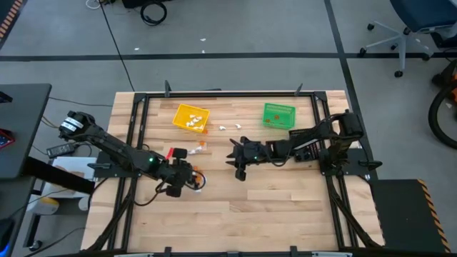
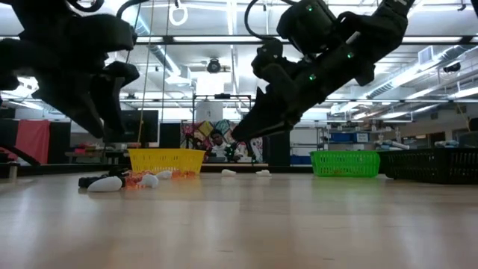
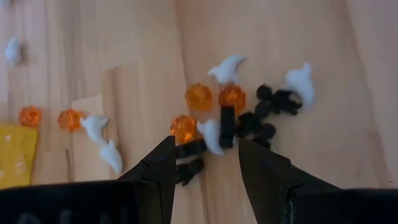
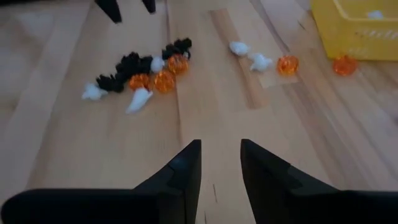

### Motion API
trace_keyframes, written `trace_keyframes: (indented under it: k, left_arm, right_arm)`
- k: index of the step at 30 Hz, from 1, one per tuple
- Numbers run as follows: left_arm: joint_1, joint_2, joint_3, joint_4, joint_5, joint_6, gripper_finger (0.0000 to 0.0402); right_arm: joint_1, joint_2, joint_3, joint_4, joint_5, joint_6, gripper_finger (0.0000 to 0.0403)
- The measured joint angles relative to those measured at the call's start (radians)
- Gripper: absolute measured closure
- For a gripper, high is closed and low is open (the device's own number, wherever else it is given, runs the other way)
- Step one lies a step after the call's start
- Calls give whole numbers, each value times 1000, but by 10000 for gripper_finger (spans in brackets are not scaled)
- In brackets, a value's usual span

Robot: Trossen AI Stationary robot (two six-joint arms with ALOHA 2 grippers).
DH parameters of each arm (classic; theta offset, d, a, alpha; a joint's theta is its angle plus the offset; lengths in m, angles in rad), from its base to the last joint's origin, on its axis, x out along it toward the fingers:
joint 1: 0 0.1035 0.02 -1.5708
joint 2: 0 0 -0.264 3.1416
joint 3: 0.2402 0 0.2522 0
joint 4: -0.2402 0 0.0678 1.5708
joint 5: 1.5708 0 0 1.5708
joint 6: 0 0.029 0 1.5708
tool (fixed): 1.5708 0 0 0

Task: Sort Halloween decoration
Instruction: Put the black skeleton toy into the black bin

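- The main risk sits at the heap of Halloween decoration [image 3: 236, 115]: white, orange and black trinkets lie touching and overlapping, so when the left gripper [image 3: 205, 165] closes it could catch two colours at once, or nudge the round orange pieces so they roll away.
- The trinkets are far smaller than the fingers, so a pinch that lands slightly off could squeeze a piece sideways out of the gap instead of holding it.
- A mixed grab would end with a piece in the wrong bin; the yellow bin [image 1: 191, 117] already holds white pieces.
- The left gripper hangs low over the heap, well to the near side of the yellow bin, its jaws apart and empty; a white trinket and a black one lie just beyond the gap between its fingers, and the fingertips do not touch the wood.
- The right gripper [image 4: 221, 165] waits over bare table, between the heap and the green bin [image 1: 278, 115], aimed back toward the heap; its jaws stand a little apart with nothing between them.
- More trinkets lie loose just beside the yellow bin, orange and white, so the sorting looks far from finished.
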Motion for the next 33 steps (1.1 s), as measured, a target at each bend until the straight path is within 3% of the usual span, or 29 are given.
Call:
trace_keyframes:
  k: [7,14,21,33]
  left_arm:
    - [54,37,3,22,72,22,260]
    - [84,112,86,-75,83,95,260]
    - [82,129,115,-177,66,269,260]
    - [83,131,115,-167,66,570,260]
  right_arm:
    - [21,8,0,21,2,-43,286]
    - [24,8,-1,26,3,-57,286]
    - [32,8,-1,7,7,-58,286]
    - [33,8,-1,-6,27,-58,286]
